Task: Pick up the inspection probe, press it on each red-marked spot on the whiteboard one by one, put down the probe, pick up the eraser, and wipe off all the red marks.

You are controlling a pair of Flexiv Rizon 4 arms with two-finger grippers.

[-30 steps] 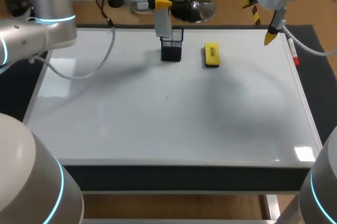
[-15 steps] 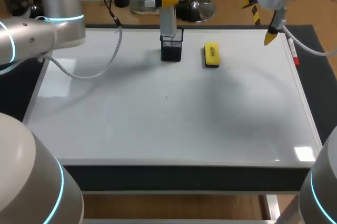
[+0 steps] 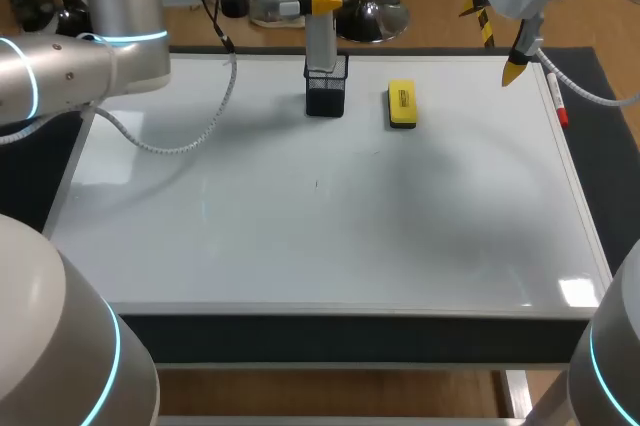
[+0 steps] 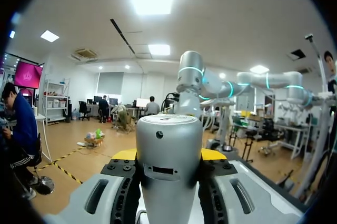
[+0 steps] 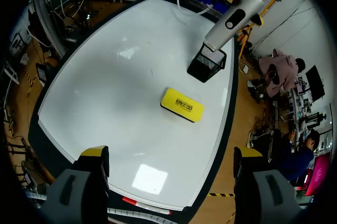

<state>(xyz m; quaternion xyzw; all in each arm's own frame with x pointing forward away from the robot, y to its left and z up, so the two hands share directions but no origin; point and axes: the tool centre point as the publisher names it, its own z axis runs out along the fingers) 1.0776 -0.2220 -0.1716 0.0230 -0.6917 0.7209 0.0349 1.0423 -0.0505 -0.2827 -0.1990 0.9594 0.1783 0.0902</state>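
From the head view, my left end effector (image 3: pixel 322 4) pinches the grey inspection probe (image 3: pixel 319 41) upright, its lower end at the mouth of the black mesh holder (image 3: pixel 326 96) at the whiteboard's (image 3: pixel 300 236) far edge; the yellow eraser (image 3: pixel 402 105) lies near the holder, and my right end effector (image 3: pixel 515 70) hangs over the far right corner. From the left wrist view, both yellow tips (image 4: pixel 126 154) press against the probe's sides. From the right wrist view, my right fingers (image 5: pixel 95 153) stand spread wide, with the eraser ahead on the board and the holder beyond it.

Head view looks down from high behind on the whole whiteboard (image 3: pixel 330 236). Right wrist view, from the head frame's upper right, shares the whiteboard and eraser (image 5: pixel 182 105). Left wrist view sits close behind the probe (image 4: pixel 168 161), seemingly facing level.
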